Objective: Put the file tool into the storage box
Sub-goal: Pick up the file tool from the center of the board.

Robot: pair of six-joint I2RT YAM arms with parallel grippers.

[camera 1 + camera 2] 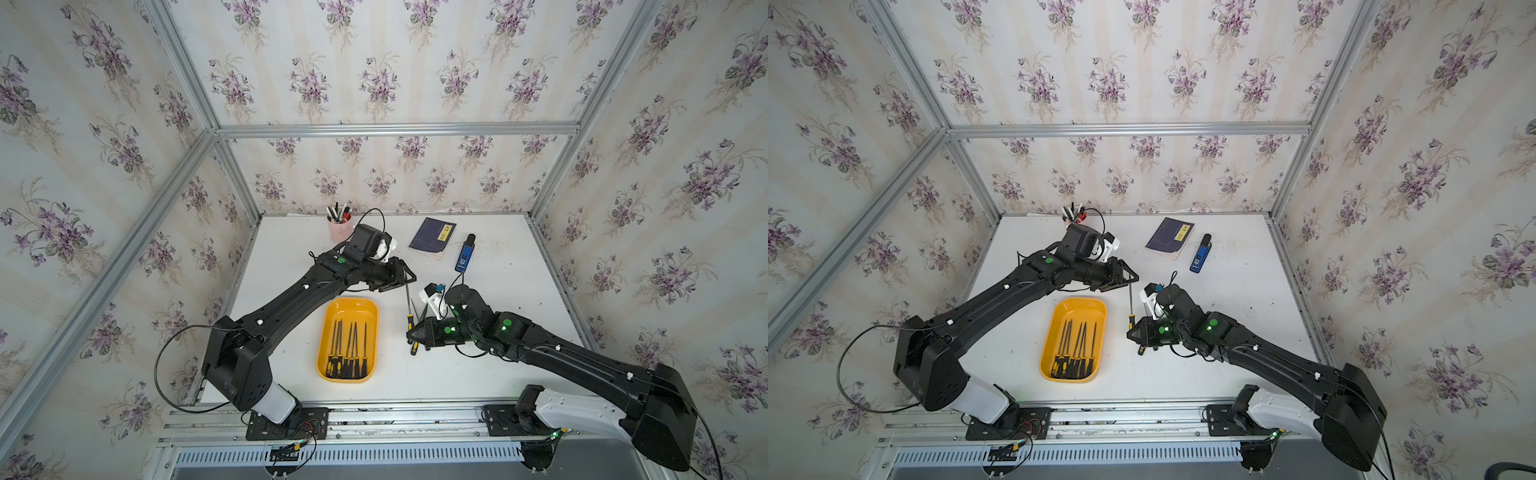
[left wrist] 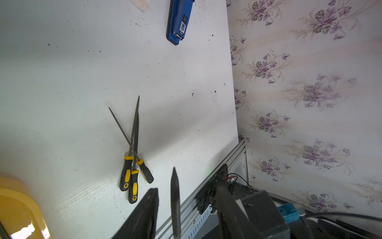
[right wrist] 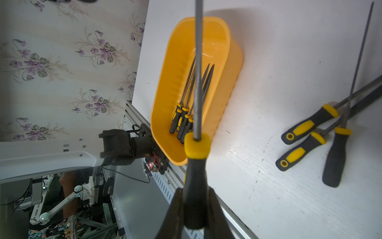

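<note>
Between your right jaws, clamped narrow, sits the file tool [image 3: 195, 171], held by its handle; its tip hangs untouched between your half-open left jaws. Beside them, the storage box [image 3: 161, 99] holds several files [image 3: 182, 118].

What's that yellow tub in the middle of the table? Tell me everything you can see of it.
The storage box is a shallow, glossy orange-yellow plastic tray, oblong with rounded corners. It sits flat on the white table, and nothing grips it. Several files with black-and-yellow handles lie lengthwise inside, handles toward the robot's end.
</note>
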